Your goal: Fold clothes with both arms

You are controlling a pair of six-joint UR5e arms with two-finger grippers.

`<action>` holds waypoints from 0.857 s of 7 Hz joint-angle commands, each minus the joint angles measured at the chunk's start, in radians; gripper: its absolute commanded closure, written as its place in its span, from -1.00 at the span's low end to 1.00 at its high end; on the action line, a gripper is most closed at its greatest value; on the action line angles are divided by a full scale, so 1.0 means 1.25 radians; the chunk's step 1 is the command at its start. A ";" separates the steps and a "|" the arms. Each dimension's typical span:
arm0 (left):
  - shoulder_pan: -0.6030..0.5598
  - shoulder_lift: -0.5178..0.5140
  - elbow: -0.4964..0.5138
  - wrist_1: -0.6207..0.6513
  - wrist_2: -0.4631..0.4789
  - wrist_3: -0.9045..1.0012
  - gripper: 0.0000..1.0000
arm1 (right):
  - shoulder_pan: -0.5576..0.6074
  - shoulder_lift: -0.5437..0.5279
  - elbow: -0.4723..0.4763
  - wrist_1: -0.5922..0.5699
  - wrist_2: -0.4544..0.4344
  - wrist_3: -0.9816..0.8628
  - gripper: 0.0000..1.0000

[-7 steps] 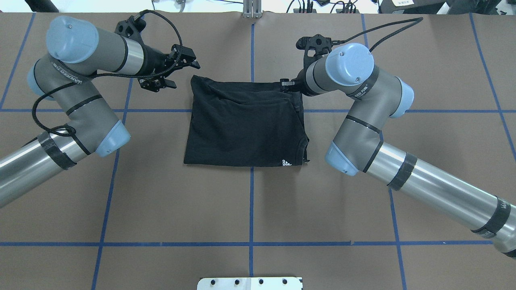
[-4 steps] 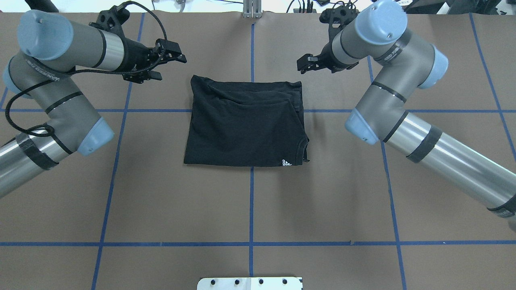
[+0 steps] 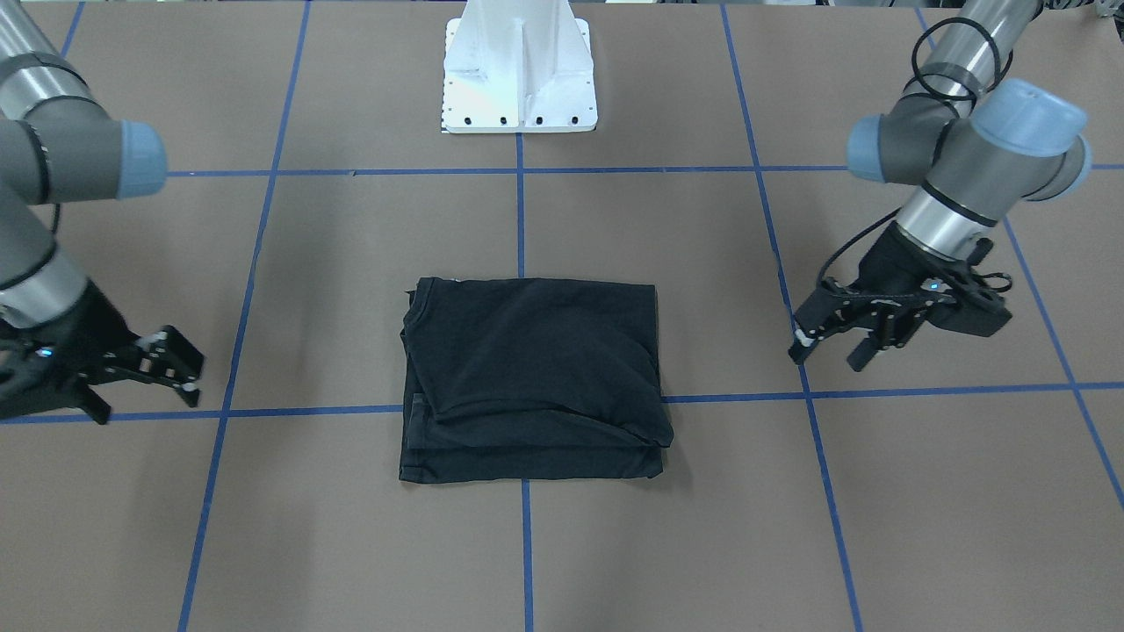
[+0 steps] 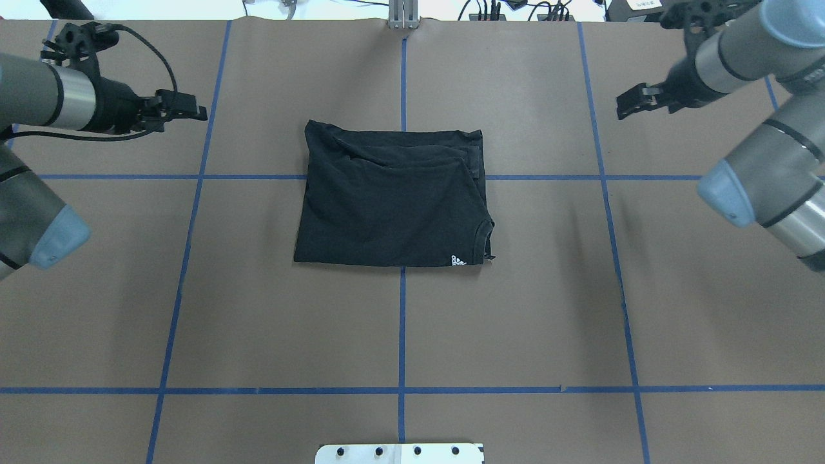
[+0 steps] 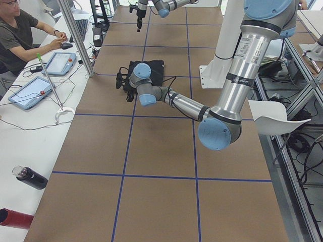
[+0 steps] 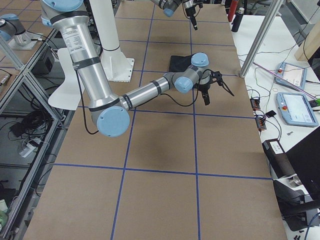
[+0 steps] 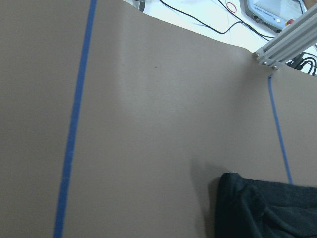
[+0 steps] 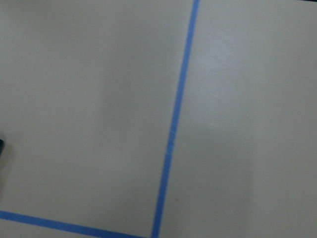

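Left gripper [image 3: 825,354] and right gripper [image 4: 626,103] have withdrawn from folded T-shirt [image 4: 393,200].

Matt black cloth T-shirt [image 4: 393,200]; matt brown paper-like table [image 4: 515,322] w/ blue tape.

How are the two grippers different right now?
The left gripper is on the shirt's left side, the right gripper on its right. The left gripper's camera sees a shirt corner; the right gripper's sees only table and blue tape. Both are black, open, empty and away from the shirt.
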 commanded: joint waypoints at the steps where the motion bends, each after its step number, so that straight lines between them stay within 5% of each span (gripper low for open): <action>1: -0.100 0.048 0.028 0.002 0.002 0.118 -1.00 | 0.047 -0.133 0.066 0.008 0.006 -0.022 -1.00; 3: -0.203 0.111 0.066 -0.013 -0.006 0.321 -1.00 | 0.058 -0.191 0.088 0.018 -0.004 -0.015 -1.00; 6: -0.280 0.185 0.091 -0.018 -0.006 0.647 -1.00 | 0.160 -0.244 -0.014 0.019 0.003 -0.024 -1.00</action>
